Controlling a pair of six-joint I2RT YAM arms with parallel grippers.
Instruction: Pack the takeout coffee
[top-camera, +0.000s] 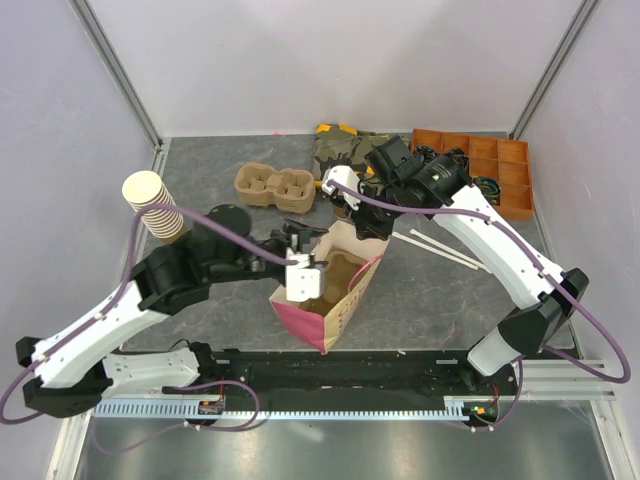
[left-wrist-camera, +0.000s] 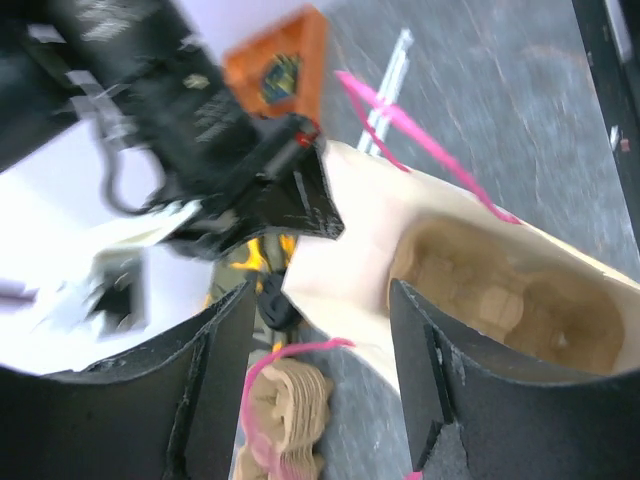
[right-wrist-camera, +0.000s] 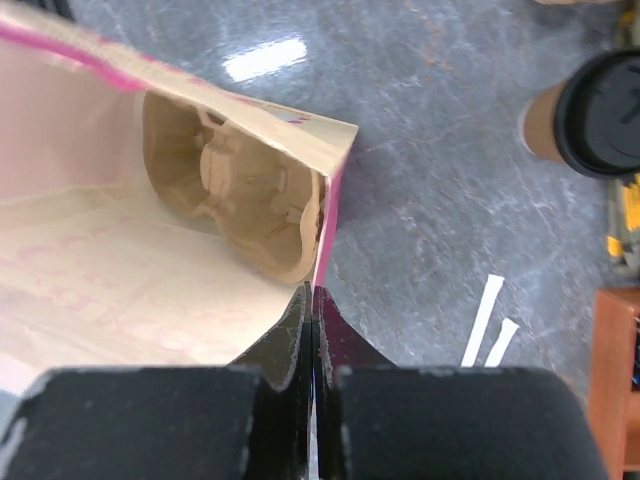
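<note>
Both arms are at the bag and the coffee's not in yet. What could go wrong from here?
The right pincer is shut on the bag at its rim; letting go to fetch the coffee may let the mouth sag over the carrier inside.
The coffee stands close by that pincer; a careless swing could topple it.
The left pincer is open in the air above the bag, so it may not steady the bag.
</note>
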